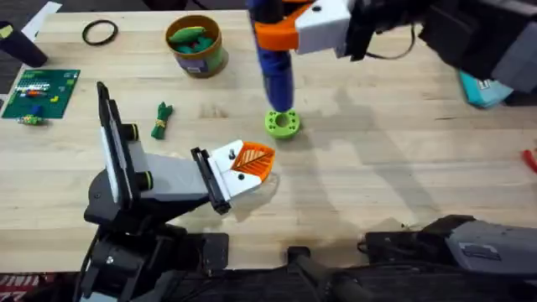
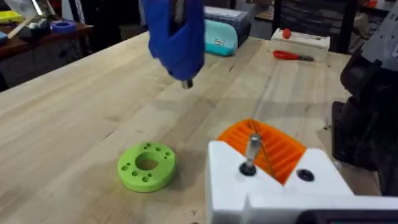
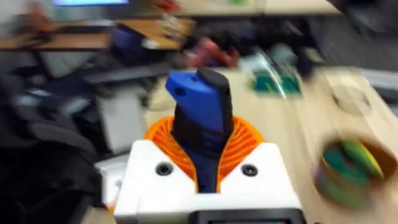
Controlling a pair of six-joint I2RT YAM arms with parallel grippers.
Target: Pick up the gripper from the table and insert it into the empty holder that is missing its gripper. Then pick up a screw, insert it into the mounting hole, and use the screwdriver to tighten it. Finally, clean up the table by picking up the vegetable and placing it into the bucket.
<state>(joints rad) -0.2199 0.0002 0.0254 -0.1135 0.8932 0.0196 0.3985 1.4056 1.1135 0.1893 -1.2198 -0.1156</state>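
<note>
The screwdriver (image 1: 275, 63) hangs upright in the right gripper (image 1: 289, 32), clamped between the orange pads, its tip above the lime-green ring (image 1: 283, 123). The gripper (image 1: 248, 164) sits in the holder (image 1: 143, 180), a screw (image 2: 251, 152) standing proud, nearer the robot than the ring. If the tool tilts in the grasp, the bit could skid off the screw. The left gripper is closed.
</note>
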